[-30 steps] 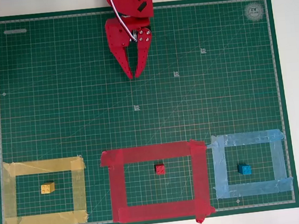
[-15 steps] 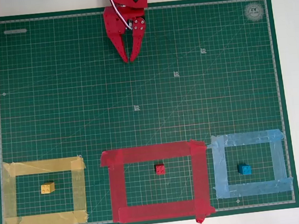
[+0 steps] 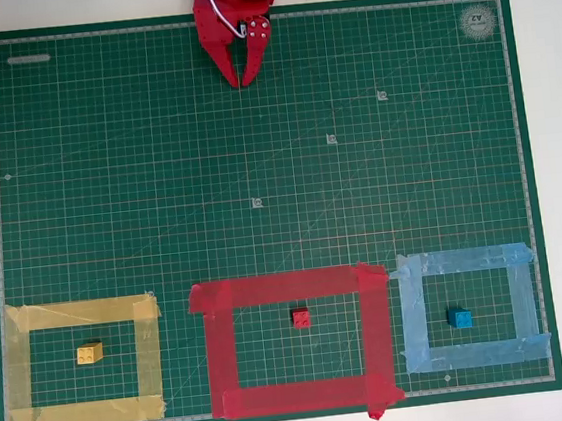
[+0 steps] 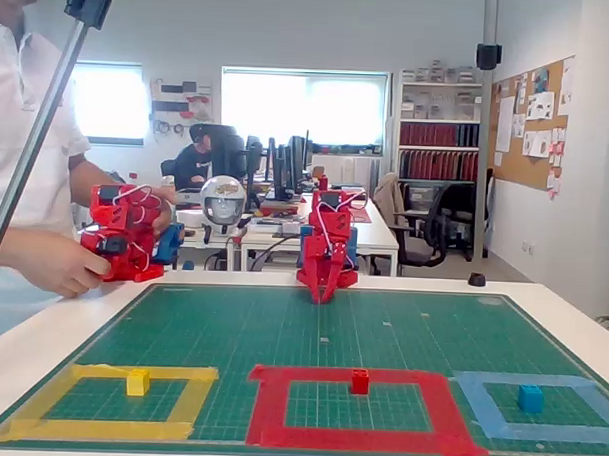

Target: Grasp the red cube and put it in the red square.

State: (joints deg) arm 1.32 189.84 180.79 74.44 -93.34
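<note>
Sitting inside the taped red square [image 3: 377, 331], the studded red cube [image 3: 301, 318].

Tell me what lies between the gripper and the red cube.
In the overhead view, bare green cutting mat and the red tape square's top strip separate the red gripper from the small red plastic cube.

The red cube [image 3: 301, 318] is a tiny plastic building brick with studs on top, sitting upright on the green mat showing inside the red square [image 3: 299, 398]. In the overhead view it lies slightly above and right of the frame's centre, clear of every tape strip. The red square is a large rectangular frame of wide red tape, its strips overlapping at the corners. The fixed view shows the cube [image 4: 359, 381] near the far strip of the frame [image 4: 352, 431].
</note>
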